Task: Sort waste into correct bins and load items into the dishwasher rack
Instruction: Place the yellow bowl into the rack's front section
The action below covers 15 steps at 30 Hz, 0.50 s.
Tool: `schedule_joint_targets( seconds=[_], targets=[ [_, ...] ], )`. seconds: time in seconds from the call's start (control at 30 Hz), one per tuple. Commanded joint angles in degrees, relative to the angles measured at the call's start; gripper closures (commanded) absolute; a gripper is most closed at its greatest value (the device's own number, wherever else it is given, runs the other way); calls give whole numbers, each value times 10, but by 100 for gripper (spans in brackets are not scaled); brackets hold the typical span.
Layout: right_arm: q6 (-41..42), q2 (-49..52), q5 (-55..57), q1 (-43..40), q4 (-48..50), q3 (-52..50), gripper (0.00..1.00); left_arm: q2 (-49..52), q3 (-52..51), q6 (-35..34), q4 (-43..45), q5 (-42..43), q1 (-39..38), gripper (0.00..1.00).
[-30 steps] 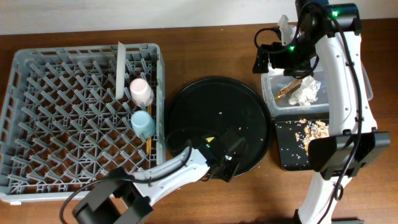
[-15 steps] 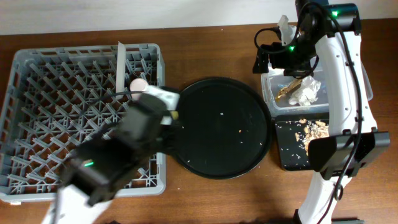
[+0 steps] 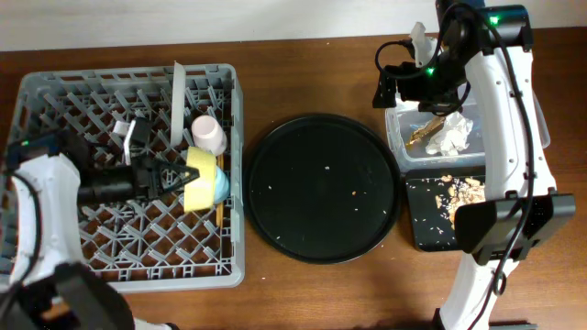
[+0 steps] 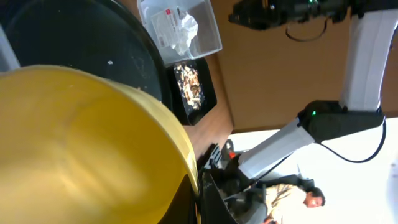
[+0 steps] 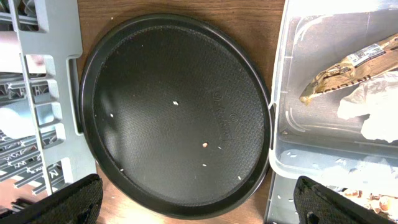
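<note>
— Where's the left arm?
— It is raised high over the dishwasher rack (image 3: pixel 73 81), with the left gripper (image 3: pixel 174 177) pointing toward the round black tray (image 3: pixel 321 220). Its jaws are pinched on the yellow bowl (image 3: pixel 200 172), which stands on edge over the rack's right side, above the blue cup (image 3: pixel 218 186). The pink cup (image 3: pixel 209 135) sits just behind.
— And the right one?
— It's raised by the clear tub (image 3: pixel 400 151). The right gripper (image 5: pixel 199 202) is spread wide, with nothing between its fingers.
— Any writing?
— There's an embossed mark on the round tray, seen from the right wrist, but it's too faint to read. The print on the wrapper (image 5: pixel 345 68) is no clearer.
— Do the views differ?
— The left wrist camera is partly filled by the bowl's yellow wall. Overhead shows the napkin (image 3: pixel 451 136) in the tub and the scraps (image 3: pixel 459 191) in the black tray (image 3: pixel 424 225).
</note>
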Motion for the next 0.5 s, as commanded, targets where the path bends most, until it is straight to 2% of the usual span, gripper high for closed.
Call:
schedule_joint_targets(
  seconds=[0.0, 0.07, 0.17, 0.27, 0.33, 0.43, 0.47],
  targets=[
    [-4, -4, -3, 2, 0, 7, 1, 32, -2, 40, -2, 1, 28, 100],
    [-4, -4, -3, 2, 0, 7, 1, 32, -33, 31, -2, -19, 62, 100],
    [-4, -4, -3, 2, 0, 7, 1, 32, -160, 103, 10, 15, 81, 100],
    [-4, -4, -3, 2, 0, 7, 1, 32, -189, 104, 47, 19, 91, 100],
    [-4, -4, -3, 2, 0, 7, 1, 32, -189, 97, 68, 7, 96, 100],
    [-4, -4, -3, 2, 0, 7, 1, 32, -189, 28, 121, -20, 148, 99],
    [-4, -4, -3, 2, 0, 7, 1, 32, -189, 13, 136, -25, 176, 93]
  ],
)
